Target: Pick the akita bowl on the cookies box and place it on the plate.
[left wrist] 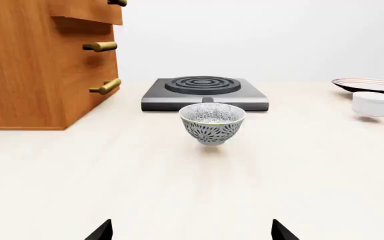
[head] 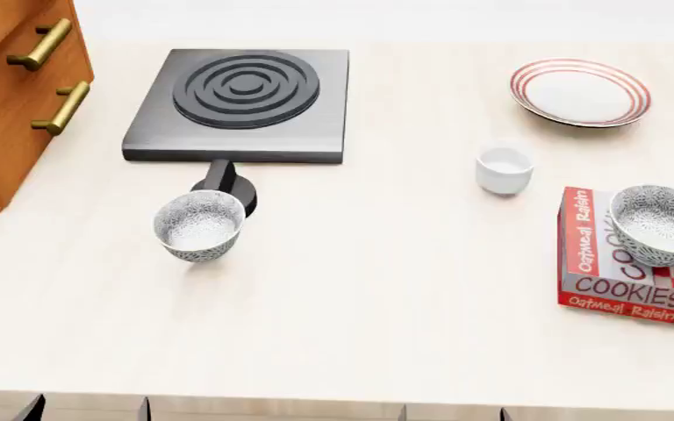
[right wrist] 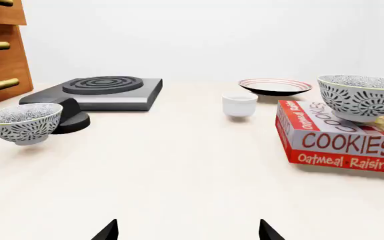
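At the right edge of the head view, the akita bowl [head: 662, 224] on the cookies box [head: 600, 285] looks stiff, slippery, breakable, so grip its rim; both grippers' jaws stand spread.

Cookies box [head: 618, 279] and cabinet [head: 10, 105] run off frame

Black-speckled white akita bowl [head: 662, 224]

Bright, even light; soft shadows
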Controlling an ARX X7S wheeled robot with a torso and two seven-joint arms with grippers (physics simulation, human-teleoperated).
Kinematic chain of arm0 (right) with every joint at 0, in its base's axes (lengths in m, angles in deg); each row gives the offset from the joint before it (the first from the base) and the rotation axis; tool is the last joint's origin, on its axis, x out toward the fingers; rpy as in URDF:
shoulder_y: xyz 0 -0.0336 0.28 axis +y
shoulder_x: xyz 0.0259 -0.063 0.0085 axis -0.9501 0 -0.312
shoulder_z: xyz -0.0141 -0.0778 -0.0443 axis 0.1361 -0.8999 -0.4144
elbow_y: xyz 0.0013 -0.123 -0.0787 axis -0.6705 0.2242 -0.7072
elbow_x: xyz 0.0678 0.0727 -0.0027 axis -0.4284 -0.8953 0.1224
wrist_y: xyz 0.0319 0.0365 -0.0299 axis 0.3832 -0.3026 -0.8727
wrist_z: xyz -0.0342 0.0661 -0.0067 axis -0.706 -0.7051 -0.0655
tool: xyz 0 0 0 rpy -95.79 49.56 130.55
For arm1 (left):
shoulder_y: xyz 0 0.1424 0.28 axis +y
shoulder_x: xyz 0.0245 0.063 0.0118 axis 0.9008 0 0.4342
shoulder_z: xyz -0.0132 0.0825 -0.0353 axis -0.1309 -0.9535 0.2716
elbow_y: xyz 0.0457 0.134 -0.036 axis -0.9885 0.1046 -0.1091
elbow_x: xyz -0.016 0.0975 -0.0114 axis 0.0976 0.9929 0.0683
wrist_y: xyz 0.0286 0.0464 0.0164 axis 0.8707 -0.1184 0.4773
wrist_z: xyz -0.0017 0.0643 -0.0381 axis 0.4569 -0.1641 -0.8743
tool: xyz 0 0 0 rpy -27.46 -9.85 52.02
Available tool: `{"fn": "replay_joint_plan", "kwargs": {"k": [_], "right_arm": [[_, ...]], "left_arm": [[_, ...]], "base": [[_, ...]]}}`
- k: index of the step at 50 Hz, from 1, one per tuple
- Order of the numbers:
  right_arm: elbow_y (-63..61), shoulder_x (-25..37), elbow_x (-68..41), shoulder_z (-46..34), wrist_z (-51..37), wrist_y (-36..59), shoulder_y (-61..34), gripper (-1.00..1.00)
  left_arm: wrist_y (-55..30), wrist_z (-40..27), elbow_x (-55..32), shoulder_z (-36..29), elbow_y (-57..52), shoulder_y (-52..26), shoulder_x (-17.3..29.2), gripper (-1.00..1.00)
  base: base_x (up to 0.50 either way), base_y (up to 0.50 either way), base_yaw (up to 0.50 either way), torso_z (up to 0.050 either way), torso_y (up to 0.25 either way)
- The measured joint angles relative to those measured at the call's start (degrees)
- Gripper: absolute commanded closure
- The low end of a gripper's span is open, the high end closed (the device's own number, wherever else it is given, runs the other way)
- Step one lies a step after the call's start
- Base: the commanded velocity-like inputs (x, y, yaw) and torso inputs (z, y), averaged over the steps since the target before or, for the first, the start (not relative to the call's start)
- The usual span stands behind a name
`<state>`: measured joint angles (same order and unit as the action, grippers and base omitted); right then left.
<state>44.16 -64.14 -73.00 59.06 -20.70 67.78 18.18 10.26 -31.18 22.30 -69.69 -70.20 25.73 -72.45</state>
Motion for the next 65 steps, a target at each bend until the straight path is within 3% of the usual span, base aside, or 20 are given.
{"fn": "replay_joint_plan", "kwargs": {"k": [25, 50, 65], "right_arm": [[-0.9, 2.8, -0.6, -3.2, -4.8, 0.4, 0.0, -1.00], [-35.6, 6.1, 4.1, -6.5, -8.5, 20.4, 0.1, -1.00], [-45.9, 6.8, 5.1, -7.3, -9.8, 28.1, -1.4, -1.00]], "left_arm": [[-4.3, -2.7, -2.8, -3.5, -9.8, 3.1, 3.2, -1.00], [-14.8, -4.7, -9.7, -2.5, -38.1, 4.6, 7.6, -1.00], [-20.3, -6.3, -13.8, -1.2, -48.7, 4.4, 9.5, -1.00]], "base": [[0.00, 0.00, 0.00, 0.000, 0.000], [0.00, 0.00, 0.00, 0.000, 0.000], [0.12, 0.00, 0.00, 0.000, 0.000]]}}
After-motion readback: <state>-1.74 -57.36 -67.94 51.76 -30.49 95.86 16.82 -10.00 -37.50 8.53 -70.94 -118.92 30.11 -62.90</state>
